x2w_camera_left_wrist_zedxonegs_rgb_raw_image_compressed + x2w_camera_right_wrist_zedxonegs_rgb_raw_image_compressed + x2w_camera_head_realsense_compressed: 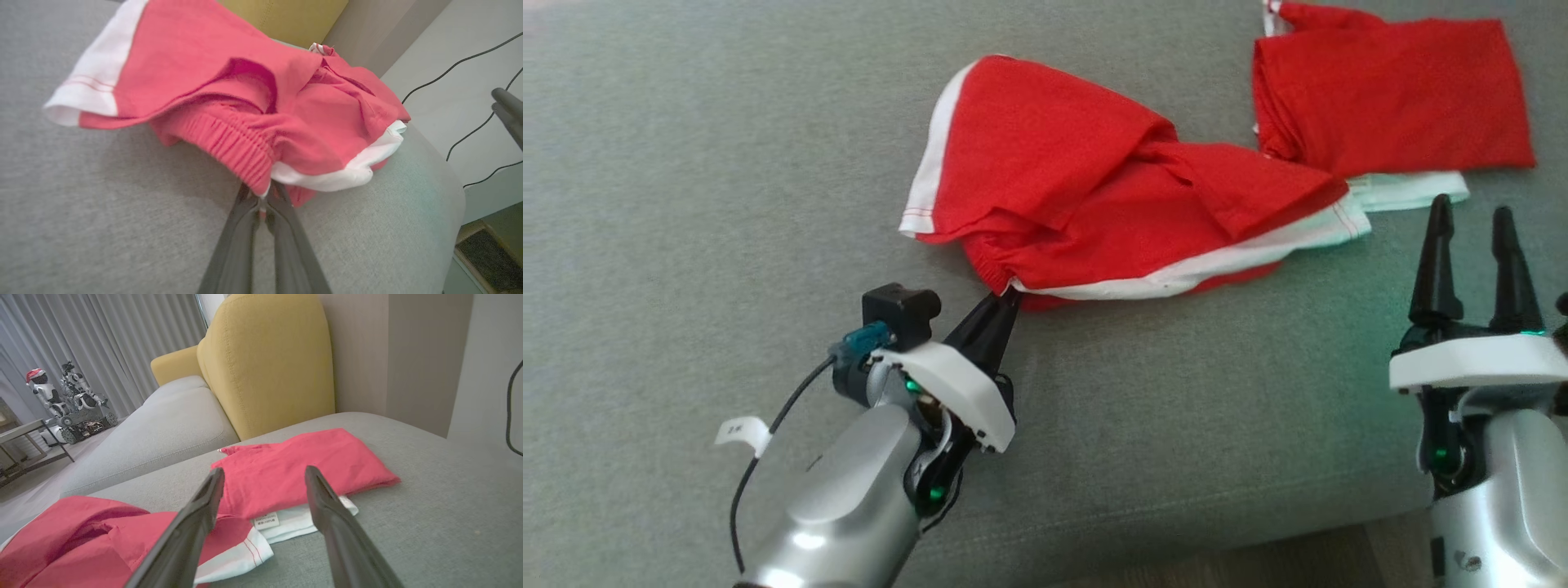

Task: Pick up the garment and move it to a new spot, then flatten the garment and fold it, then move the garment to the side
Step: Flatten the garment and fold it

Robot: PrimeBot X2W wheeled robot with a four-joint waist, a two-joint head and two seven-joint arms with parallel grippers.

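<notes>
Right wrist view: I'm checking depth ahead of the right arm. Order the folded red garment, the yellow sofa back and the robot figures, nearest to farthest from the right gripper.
1. Folded red garment, just ahead of the right gripper.
2. Yellow sofa back, behind it, upper middle.
3. Robot figures, far left, across the room.

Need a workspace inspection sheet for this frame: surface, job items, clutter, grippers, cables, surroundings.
Surface: grey fabric sofa seat, flat.
Job's things: crumpled red garment with white trim, lying mid-seat, unfolded.
Clutter: second red-and-white garment, folded flat, right of the first.
Grippers: left gripper shut on the crumpled garment's elastic waistband edge; right gripper open, holding nothing.
Cables: black cable looping from the left gripper's wrist.
Surroundings: yellow upholstered chair back, grey curtains, small robot figures beyond.
</notes>
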